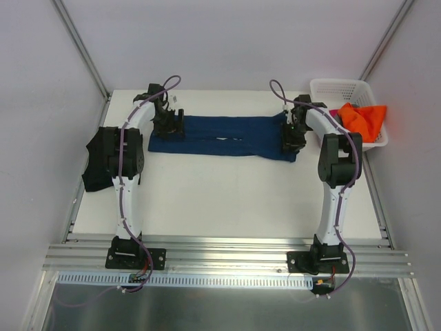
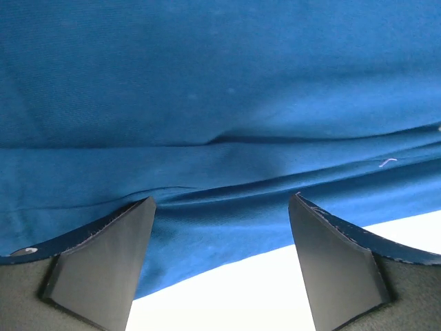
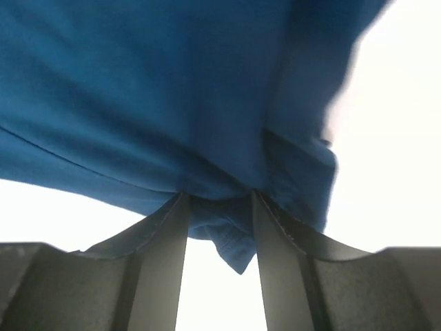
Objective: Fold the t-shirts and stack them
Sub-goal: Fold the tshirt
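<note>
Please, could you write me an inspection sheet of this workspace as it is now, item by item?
Surface: white table, no stains seen.
Job's things: navy t-shirt lying as a long band between both arms; black t-shirt at the left edge; orange t-shirt and magenta cloth in the basket.
Clutter: white basket at the far right corner.
Pincers: left pincer open over the navy cloth; right pincer opening at its right end.
Cables: purple cables running along both arms.
Surroundings: white walls; metal rails at the near edge.
</note>
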`<state>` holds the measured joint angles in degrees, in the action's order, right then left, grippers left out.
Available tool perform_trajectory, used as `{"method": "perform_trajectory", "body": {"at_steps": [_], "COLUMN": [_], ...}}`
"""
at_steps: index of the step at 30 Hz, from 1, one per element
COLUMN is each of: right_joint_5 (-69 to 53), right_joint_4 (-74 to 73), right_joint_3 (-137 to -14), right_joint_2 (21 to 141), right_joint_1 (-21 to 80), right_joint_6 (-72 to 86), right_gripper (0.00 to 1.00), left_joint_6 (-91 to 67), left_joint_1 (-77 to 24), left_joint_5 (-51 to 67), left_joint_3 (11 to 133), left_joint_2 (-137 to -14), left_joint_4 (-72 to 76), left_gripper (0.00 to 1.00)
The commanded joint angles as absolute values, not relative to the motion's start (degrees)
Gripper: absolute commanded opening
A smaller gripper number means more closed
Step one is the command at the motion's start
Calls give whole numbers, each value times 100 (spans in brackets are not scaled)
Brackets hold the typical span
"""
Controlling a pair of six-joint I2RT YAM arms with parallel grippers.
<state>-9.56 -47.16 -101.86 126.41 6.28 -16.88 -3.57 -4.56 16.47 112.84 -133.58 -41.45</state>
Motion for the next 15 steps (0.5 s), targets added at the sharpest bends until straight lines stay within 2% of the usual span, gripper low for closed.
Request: {"method": "perform_trajectory", "body": {"at_steps": [1,6,15], "right_joint_5": [-440,-325,-826], "right_joint_4": [-4992,-4948,-5054], "right_joint_3": [-10371,-10441,-10740], "right_joint_2": [12735,12709,12182], "right_joint_1": [343,290,510], "right_joint_6": [-1854,-1969,-1740], "right_gripper": [45,46,47], "left_joint_6": [-158,-97,-255], "left_joint_1": [-176,-105,-316], "left_joint_5": [1389,1441,1986], "left_joint_3": [11206,11250,11592], "left_joint_2": [-13395,-13368,-12727], "left_joint_4": [-4368,-4386,-4386], "left_gripper": [81,82,82]}}
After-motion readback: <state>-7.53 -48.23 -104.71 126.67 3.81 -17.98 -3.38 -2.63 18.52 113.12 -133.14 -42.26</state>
